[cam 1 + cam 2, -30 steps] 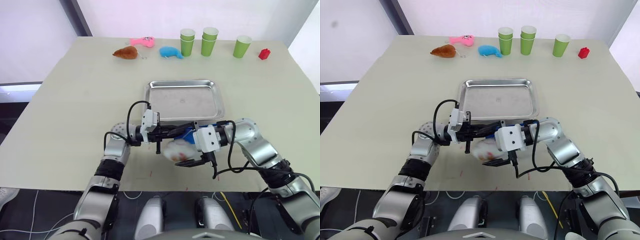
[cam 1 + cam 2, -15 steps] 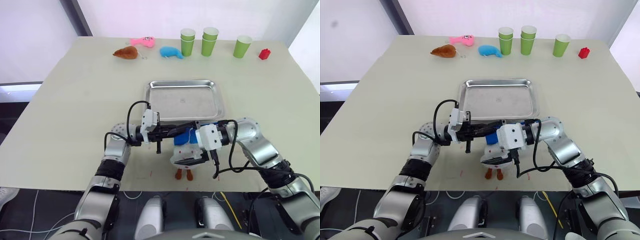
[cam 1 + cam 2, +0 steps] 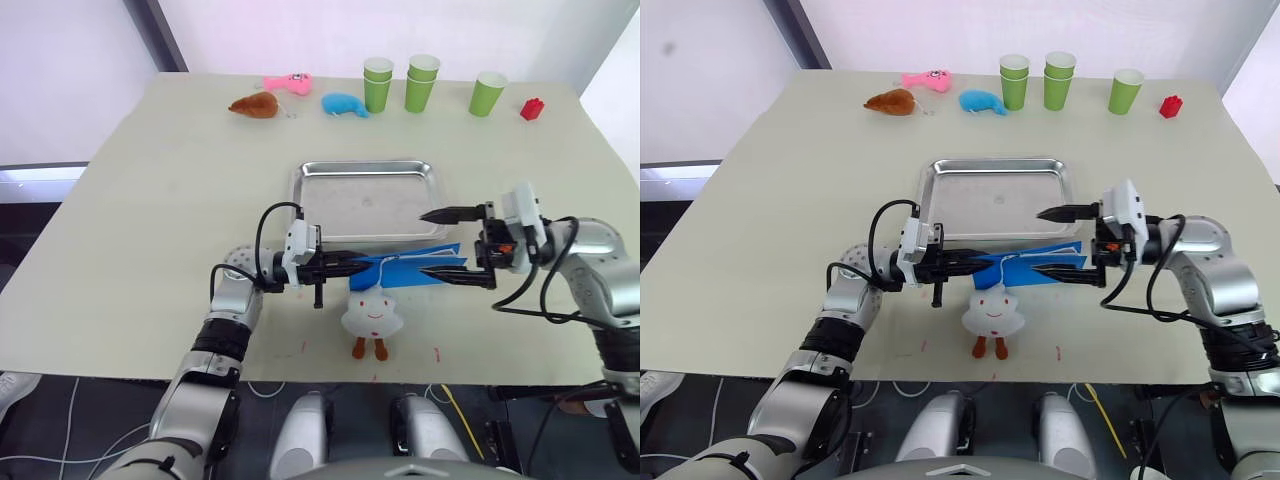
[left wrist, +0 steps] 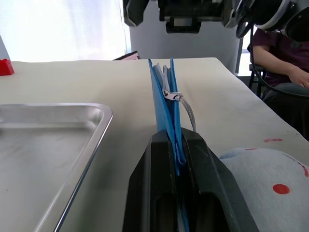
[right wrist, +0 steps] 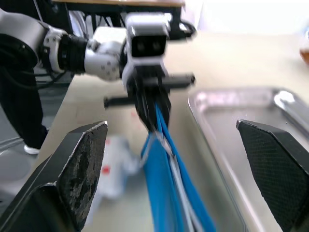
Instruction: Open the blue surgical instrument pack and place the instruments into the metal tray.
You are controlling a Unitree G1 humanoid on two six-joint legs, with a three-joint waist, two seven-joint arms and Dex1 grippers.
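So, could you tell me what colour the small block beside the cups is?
The small block is red, clearest in the left eye view.

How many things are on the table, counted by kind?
Green cup stacks or cups: 3
Plush toys: 4
Red block: 1
Metal tray: 1
Blue pack: 1
Total: 10

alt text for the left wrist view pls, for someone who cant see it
The left gripper is shut on the edge of the blue pack, which stands on edge on a pale table. The metal tray lies beside it, a white plush toy on the other side, and the right gripper faces it beyond.
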